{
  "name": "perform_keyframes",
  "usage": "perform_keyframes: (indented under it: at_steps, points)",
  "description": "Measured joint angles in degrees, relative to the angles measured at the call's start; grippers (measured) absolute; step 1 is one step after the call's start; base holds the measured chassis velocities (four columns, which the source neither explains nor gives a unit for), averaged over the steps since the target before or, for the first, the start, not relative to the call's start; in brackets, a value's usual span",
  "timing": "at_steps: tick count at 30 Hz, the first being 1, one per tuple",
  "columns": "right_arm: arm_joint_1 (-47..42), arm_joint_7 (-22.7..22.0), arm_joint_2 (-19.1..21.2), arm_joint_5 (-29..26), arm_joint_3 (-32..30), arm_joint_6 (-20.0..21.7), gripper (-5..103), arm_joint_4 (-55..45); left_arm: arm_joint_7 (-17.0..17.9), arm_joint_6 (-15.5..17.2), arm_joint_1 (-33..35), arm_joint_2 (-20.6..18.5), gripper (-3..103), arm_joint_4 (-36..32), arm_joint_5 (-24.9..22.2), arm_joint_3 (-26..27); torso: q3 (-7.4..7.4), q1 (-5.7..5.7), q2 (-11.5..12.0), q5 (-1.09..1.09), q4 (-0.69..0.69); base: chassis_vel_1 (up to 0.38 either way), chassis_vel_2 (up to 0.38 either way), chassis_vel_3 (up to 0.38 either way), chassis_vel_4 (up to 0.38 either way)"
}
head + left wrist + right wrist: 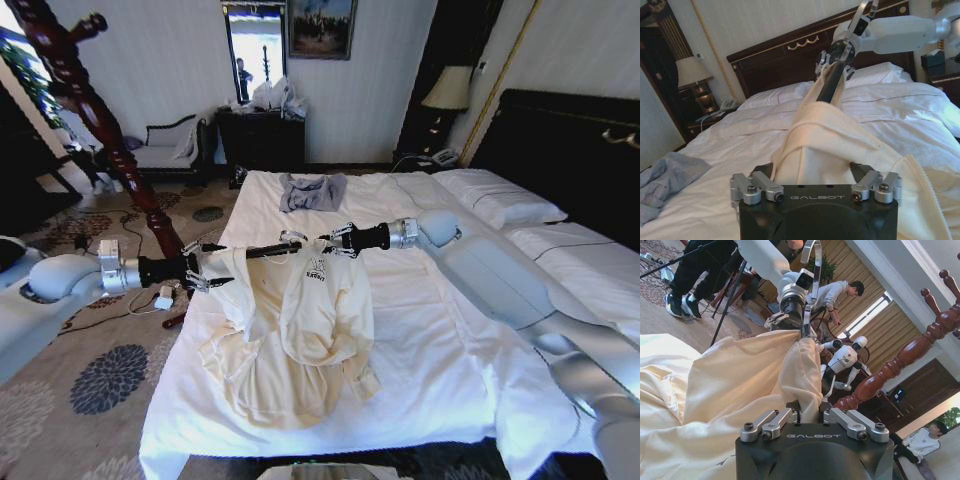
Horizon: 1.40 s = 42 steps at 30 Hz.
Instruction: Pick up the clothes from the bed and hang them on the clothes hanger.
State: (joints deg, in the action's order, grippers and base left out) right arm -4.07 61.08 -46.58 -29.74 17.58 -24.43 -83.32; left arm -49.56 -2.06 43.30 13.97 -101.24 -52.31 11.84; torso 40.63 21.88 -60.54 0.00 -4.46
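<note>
Clothes (300, 330) on bed (440, 350) (left side)

One cream garment (300, 330), one small grey-blue garment (311, 191) at twelve o'clock from it, one bed (440, 360), two white pillows (497, 201), one coat stand (95, 110), one lamp (448, 90).

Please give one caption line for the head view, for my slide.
The right hand holds the cream garment above the bed, the left hand open around its shoulder, coat stand at left.

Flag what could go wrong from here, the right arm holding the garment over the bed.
1. The garment hangs in a low bundle with its hem on the bed; it may drag on the sheet.
2. Only the right gripper pinches its top edge; a shoulder could slip.
3. The stand is close by the left arm; a sleeve may snag.
</note>
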Motion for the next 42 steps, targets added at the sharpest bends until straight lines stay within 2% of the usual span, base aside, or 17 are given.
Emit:
perform_keyframes:
  at_steps: [2,5,6,8,9,11,12,15,16,17,20,34,35,36,38,39,42]
  points:
    - [0.01,-0.10,-0.14,0.12,-0.01,-0.18,17,0.00,0.01,0.00,0.10,-0.01,86,-0.22,0.00,0.00,0.00,0.00,0.00,0.00,0.00,0.000,0.000,0.000,0.000]
    - [0.06,-0.69,-0.82,0.47,-0.01,-0.84,17,0.00,0.24,0.03,0.48,0.27,70,-1.06,0.02,-0.23,0.00,0.01,0.00,0.00,0.01,0.000,0.000,0.000,0.000]
    - [0.06,-0.69,-0.82,0.47,-0.01,-0.84,17,0.00,0.24,0.03,0.48,0.27,70,-1.06,0.02,-0.23,0.00,0.01,0.00,0.00,0.01,0.000,0.000,0.000,0.000]
    - [0.05,-1.25,-1.07,0.54,0.00,-1.19,18,-0.16,0.27,0.08,0.77,0.68,59,-1.57,0.33,-0.38,0.00,0.00,0.00,0.00,0.01,0.000,0.000,0.000,0.000]
    - [0.05,-1.47,-1.10,0.55,0.00,-1.31,18,-0.23,0.28,0.15,0.89,0.78,59,-1.69,0.48,-0.40,0.00,0.00,0.00,0.00,0.00,0.000,0.000,0.000,0.000]
    - [-0.02,-1.94,-1.09,0.55,0.00,-1.62,18,-0.36,0.29,0.33,1.19,0.96,48,-1.90,0.75,-0.39,0.00,0.00,0.00,0.00,0.00,0.000,0.000,0.000,0.000]
    - [-0.02,-1.94,-1.09,0.55,0.00,-1.62,18,-0.36,0.29,0.33,1.19,0.96,48,-1.90,0.75,-0.39,0.00,0.00,0.00,0.00,0.00,0.000,0.000,0.000,0.000]
    - [-0.21,-2.49,-0.92,0.55,0.00,-2.19,19,-0.43,0.58,0.51,1.45,1.24,32,-2.00,0.89,-0.05,0.00,0.00,0.00,0.00,0.00,0.000,0.000,0.000,0.000]
    - [-0.28,-2.55,-0.84,0.54,0.00,-2.39,19,-0.44,0.75,0.52,1.45,1.30,32,-1.99,0.89,0.12,0.00,0.00,0.00,0.00,0.00,0.000,0.000,0.000,0.000]
    - [-0.34,-2.62,-0.80,0.53,-0.01,-2.50,19,-0.44,0.84,0.53,1.47,1.32,27,-2.00,0.88,0.25,0.00,0.00,0.00,0.00,0.00,0.000,0.000,0.000,0.000]
    - [-0.52,-2.91,-0.70,0.50,-0.08,-2.72,19,-0.38,1.27,0.68,1.64,1.35,23,-2.19,0.70,0.62,0.00,0.00,0.00,0.00,0.00,0.000,0.000,0.000,0.000]
    - [-0.48,-3.34,-0.99,0.24,0.00,-2.18,19,0.41,1.66,1.65,2.17,2.14,23,-3.19,-1.03,1.27,0.00,0.00,0.00,0.01,0.00,0.000,0.000,0.000,0.000]
    - [-0.38,-2.29,-0.93,0.19,-0.29,-1.72,24,0.53,1.25,1.65,2.18,2.16,23,-3.60,-1.23,1.26,0.00,0.00,0.00,0.00,0.00,0.000,0.000,0.000,0.000]
    - [-0.34,-1.47,-0.91,0.21,-0.50,-1.55,24,0.63,1.18,1.65,2.18,2.17,22,-3.84,-1.40,1.29,0.00,0.00,0.00,0.00,0.00,0.000,0.000,0.000,0.000]
    - [-0.30,-0.47,-0.84,0.20,-0.77,-1.24,35,0.85,1.10,1.69,2.18,2.26,21,-4.22,-1.63,1.32,0.00,0.00,0.00,0.01,0.00,0.000,0.000,0.000,0.000]
    - [-0.30,-0.47,-0.84,0.20,-0.77,-1.24,35,0.85,1.10,1.69,2.18,2.26,21,-4.22,-1.63,1.32,0.00,0.00,0.00,0.01,0.00,0.000,0.000,0.000,0.000]
    - [0.13,0.50,-0.65,0.06,-1.51,-0.60,51,1.33,1.02,1.79,2.30,2.60,21,-4.45,-1.67,1.32,0.00,0.00,0.00,0.00,0.00,0.000,0.000,0.000,0.000]
